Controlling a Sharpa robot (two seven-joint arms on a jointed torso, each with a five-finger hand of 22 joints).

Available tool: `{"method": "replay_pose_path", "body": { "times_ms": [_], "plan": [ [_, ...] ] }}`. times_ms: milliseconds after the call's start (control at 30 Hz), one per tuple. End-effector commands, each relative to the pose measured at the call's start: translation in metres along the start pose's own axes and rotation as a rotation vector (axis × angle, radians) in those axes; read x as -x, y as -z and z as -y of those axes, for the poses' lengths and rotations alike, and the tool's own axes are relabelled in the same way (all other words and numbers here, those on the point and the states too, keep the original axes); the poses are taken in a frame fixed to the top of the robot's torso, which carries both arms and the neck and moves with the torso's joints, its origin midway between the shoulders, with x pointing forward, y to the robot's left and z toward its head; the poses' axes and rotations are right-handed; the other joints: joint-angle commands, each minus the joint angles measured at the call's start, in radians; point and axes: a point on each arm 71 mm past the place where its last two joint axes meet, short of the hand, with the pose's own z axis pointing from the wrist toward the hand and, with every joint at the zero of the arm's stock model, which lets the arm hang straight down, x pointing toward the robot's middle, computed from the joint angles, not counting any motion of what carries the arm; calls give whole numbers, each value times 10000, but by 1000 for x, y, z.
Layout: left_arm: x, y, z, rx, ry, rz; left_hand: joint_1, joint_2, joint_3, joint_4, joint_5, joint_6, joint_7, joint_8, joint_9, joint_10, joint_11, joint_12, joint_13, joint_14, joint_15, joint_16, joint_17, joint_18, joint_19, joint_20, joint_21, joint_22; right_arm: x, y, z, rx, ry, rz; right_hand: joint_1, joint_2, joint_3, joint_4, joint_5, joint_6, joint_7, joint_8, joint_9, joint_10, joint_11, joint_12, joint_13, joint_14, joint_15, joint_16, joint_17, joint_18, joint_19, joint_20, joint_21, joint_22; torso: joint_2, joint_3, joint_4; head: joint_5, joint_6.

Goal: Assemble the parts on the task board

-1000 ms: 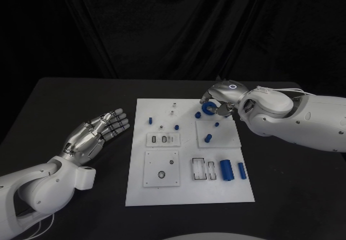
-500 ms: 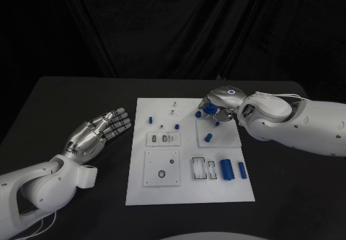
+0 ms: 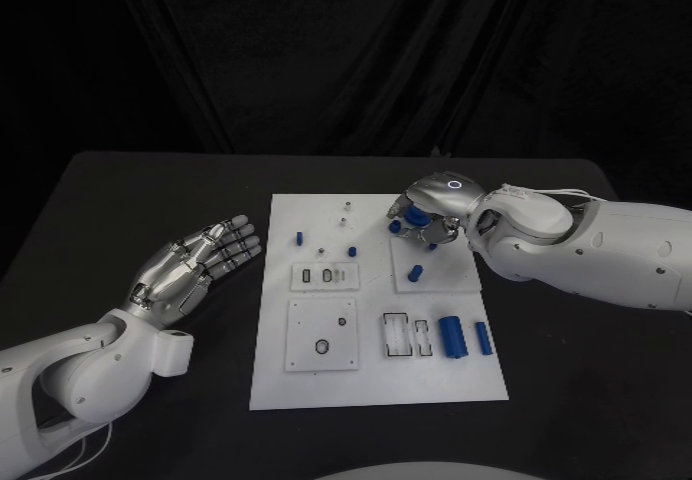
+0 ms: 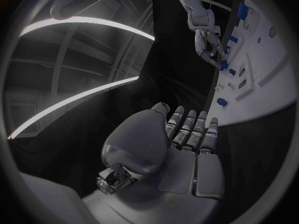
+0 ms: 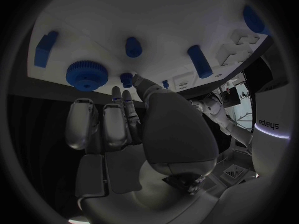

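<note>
Left hand (image 3: 195, 262) unchanged: held above the table beside the task board (image 3: 378, 390), fingers spread, holding nothing. Right hand (image 3: 428, 215) has shifted sideways over the board's far right; fingertips pinch small blue part (image 5: 126, 78), gear (image 5: 86, 74) alongside.

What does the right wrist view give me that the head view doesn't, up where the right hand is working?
Clearer in the right wrist view: a blue toothed gear lying on the board beside the fingers, and a small blue peg at the fingertips. Head view only: the left hand, open, thumb side up, beside the board, and the two long blue cylinders at the near end. Both: the white task board, the right hand and blue parts around it.
</note>
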Motion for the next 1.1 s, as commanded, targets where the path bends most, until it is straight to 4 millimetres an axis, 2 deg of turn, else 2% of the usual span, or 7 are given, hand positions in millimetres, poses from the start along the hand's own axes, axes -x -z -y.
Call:
{"method": "replay_pose_path", "body": {
  "times_ms": [33, 433, 667, 867, 1000, 1100],
  "plan": [
    [-2, 2, 17, -2478, 160, -180, 50, -35, 82, -2, 44, 55, 77, 45, 12, 27, 68, 69, 9, 30, 49, 53, 16, -123, 76, -21, 40, 1, 1, -1, -1, 104, -29, 278, -28, 75, -45, 25, 62, -6, 30, -51, 12, 85, 1, 62, 13, 197, 27, 10, -36, -107, -21, 43, -16, -24, 6, -8, -27, -10, -20],
    [-2, 2, 17, -2393, 192, -208, 39, -45, 121, -3, 46, 53, 93, 45, 12, 28, 82, 78, 9, 28, 56, 60, 14, -129, 68, -23, 34, -2, -5, -6, -1, 35, -10, 177, 261, 222, 133, -20, 762, 135, 21, -14, 61, 141, 70, 61, -13, 149, 174, -41, -105, -93, -82, 171, -78, -61, 9, 0, -16, -57, -61],
    [-2, 1, 16, -2350, 237, -211, 17, -62, 191, -4, 45, 75, 122, 51, 14, 42, 113, 110, 11, 34, 68, 93, 15, -142, 72, -23, 36, -4, -7, -8, -1, 17, 11, 104, 440, 307, 480, -108, 1278, 554, 62, 171, 178, 599, 60, 200, 7, 144, 211, -24, -58, -91, -83, 229, -69, -3, 19, -8, -24, -78, -83],
    [-3, 1, 15, -2335, 257, -223, 7, -72, 223, -6, 44, 101, 131, 58, 17, 48, 130, 123, 12, 35, 71, 106, 16, -146, 75, -24, 38, -4, -8, -9, -1, 21, 16, 106, 479, 346, 616, -147, 1343, 767, 94, 269, 250, 819, -1, 257, 14, 144, 169, -18, -35, -90, -84, 200, -65, 23, 18, -14, -20, -100, -99],
    [-3, 1, 15, -2325, 268, -235, 5, -74, 231, -6, 44, 108, 134, 59, 18, 50, 135, 127, 12, 35, 72, 109, 16, -148, 76, -24, 38, -4, -8, -9, -1, 78, 16, 188, 468, 409, 672, -157, 1305, 1068, 138, 428, 359, 953, -49, 279, 12, 149, 128, -14, -17, -91, -84, 161, -63, 41, 22, -10, -16, -108, -127],
    [-3, 1, 15, -2318, 271, -240, 5, -74, 231, -6, 44, 108, 134, 59, 18, 50, 135, 127, 12, 35, 72, 109, 16, -148, 76, -24, 38, -4, -8, -10, -2, 197, 3, 319, 449, 490, 650, -179, 1191, 1431, 109, 640, 520, 1248, -156, 389, 46, 157, 47, -11, 11, -96, -69, 101, -48, 88, 23, -9, -23, -91, -143]
  ]
}}
